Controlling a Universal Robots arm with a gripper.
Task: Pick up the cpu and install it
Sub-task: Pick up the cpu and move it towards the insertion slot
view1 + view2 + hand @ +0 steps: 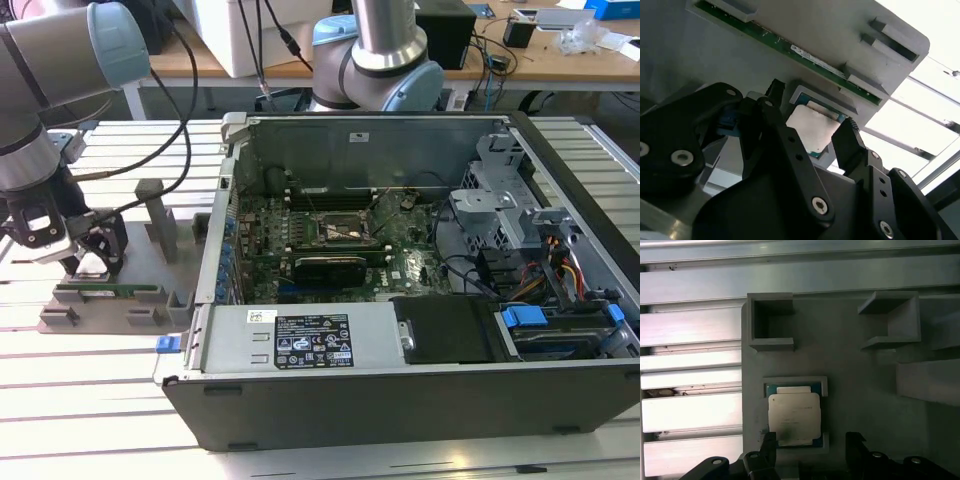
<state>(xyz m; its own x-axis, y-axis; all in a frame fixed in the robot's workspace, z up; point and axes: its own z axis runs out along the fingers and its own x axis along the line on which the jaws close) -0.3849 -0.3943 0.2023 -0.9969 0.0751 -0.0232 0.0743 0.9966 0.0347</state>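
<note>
Your tool (810, 107) hangs spread open directly over the cpu (794, 416), which lies flat in the gray holder (850, 365) on the bench (100, 400), 1 finger (849, 145) on either side, neither clamping it.

Chip (794, 415): pale silver top, green rim. Gripper (812, 112): black, silver screws. Tray (855, 355): plain grey. Table (90, 400): pale metal, striped with slats. Memory stick (105, 291): green. Computer case (400, 405): dark grey; green board (405, 262) and blue clip (522, 317) inside. Arm (60, 50): grey, light blue caps.
</note>
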